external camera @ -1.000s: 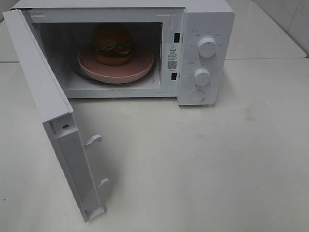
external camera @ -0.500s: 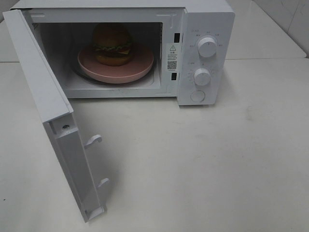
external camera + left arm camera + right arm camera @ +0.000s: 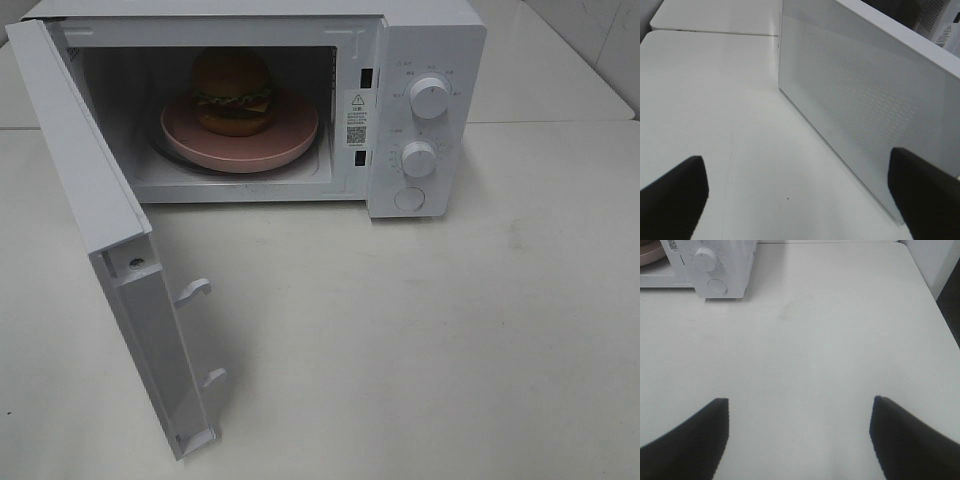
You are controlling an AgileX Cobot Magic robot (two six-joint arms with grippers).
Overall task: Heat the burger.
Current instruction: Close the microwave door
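There it was: the burger [image 3: 232, 92] sat inside the microwave [image 3: 430, 40], resting on the pink plate [image 3: 290, 140], toward the plate's back. It stood tall and round, with a glossy orange-brown bun on top, a frill of green lettuce, a yellow corner of cheese, a dark patty and bun beneath. The door [image 3: 90, 160] hung swung wide to the left over the white worktop [image 3: 450, 330]. The left gripper [image 3: 796, 155] hovered beside the door's outer face, fingers [image 3: 670, 200] spread wide, gripping nothing. The right gripper [image 3: 800, 399] hovered over the worktop, well apart from the microwave's knobs [image 3: 705, 259], its fingers [image 3: 685, 445] wide as well, nothing between them.
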